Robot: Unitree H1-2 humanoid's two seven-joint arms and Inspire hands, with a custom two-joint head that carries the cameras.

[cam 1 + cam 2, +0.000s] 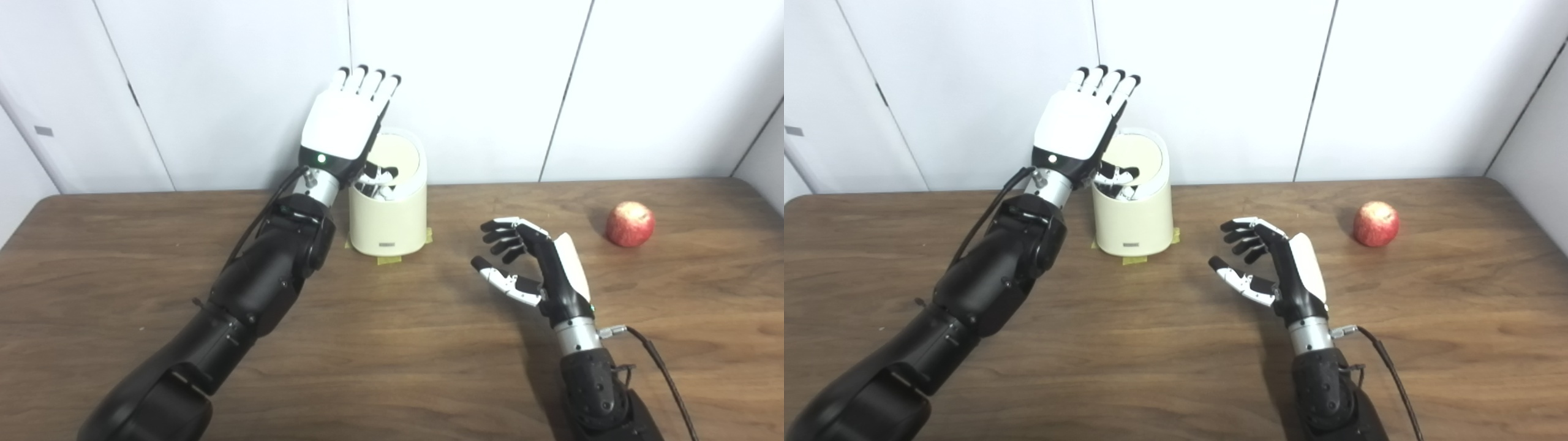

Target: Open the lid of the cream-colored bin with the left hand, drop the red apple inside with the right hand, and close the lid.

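The left arm is extended from the lower left, bent at the wrist, and the left hand is raised upright with its white back turned to the cameras. Its fingers are held straight and close together, pointing up, and nothing is held. The right hand is held low on its edge, palm turned left. Its fingers are loosely curled and spread, the thumb set apart below, with nothing grasped.

the bin is showing cream, with yellow tape at its base. the apple is looking red with paler speckles. both hands are wearing white shells over black fingers, above brown wood-grain table.
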